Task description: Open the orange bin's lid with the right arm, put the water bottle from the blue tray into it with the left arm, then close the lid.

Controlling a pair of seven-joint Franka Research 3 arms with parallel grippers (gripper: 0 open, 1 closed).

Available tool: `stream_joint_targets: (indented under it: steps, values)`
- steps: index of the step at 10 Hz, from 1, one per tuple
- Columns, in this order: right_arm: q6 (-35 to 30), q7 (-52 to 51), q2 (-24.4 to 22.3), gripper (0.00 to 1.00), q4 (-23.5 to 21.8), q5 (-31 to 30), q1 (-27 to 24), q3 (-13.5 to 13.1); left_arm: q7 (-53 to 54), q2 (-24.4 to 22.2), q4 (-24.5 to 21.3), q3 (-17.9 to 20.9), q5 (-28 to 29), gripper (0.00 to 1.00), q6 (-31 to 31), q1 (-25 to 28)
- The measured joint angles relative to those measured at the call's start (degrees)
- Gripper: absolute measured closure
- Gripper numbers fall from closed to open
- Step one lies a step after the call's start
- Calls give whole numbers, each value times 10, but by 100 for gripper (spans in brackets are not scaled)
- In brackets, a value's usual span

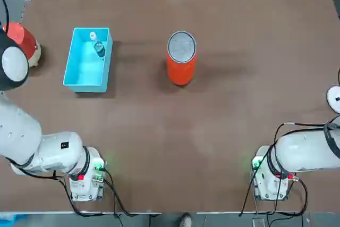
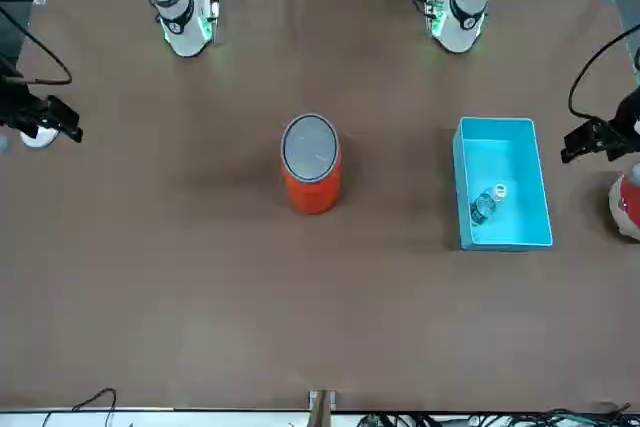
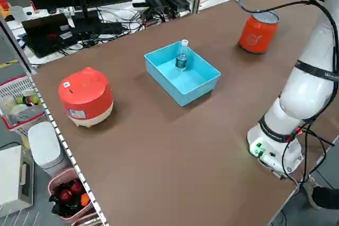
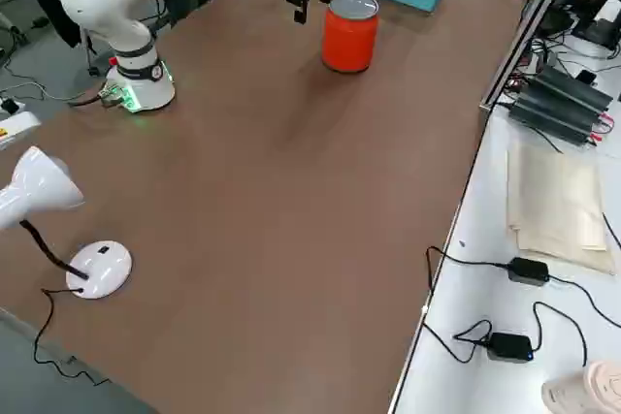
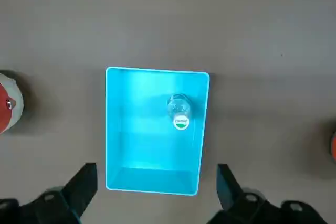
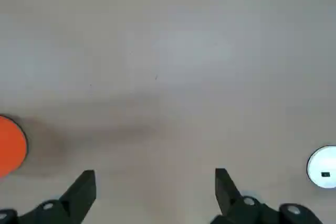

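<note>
The left tool [image 5: 152, 192] hangs high over the brown desk [image 1: 212, 110] with its fingers spread wide, and the blue tray [image 5: 118, 129] lies straight below and ahead of it with open air between. Inside the tray only the water bottle [image 5: 179, 111] stands upright near the far wall; the tray's remaining floor is bare. A red-and-cream pot [image 1: 21, 41] sits out to this tool's outer side, apart from the tray. The right tool [image 6: 152, 192], equally spread, hangs over bare desk; the orange bin [image 1: 181, 59] with its lid [image 1: 181, 45] shut stands off to its inner side, with bare desk all around it, and a white lamp base [image 6: 323, 167] lies outward.
</note>
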Motion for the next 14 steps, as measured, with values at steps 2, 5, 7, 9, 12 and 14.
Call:
stream_joint_targets:
  steps: [2, 5, 7, 9, 12, 14]
  values:
    - [0, 0, 0, 1, 0, 0, 0, 0, 0, 0, 0, 0, -4, 0, 0, 4]
    - [0, 0, 0, 35, 0, 0, 0, 2, 0, 15, -1, 0, -14, 0, 10, 23]
    - [0, 5, 0, 57, -1, 2, 2, 7, 0, 41, -17, 1, -15, 0, 40, 37]
    - [3, 53, 0, 72, -9, 4, 32, 11, 1, 40, -90, 1, -15, 0, 115, 52]
    - [34, 183, 0, 85, -33, 17, 118, 16, 1, -7, -267, -1, -16, 0, 270, 52]
    - [81, 286, 1, 93, -54, 24, 180, 17, 1, -32, -338, -5, -16, 0, 324, 51]
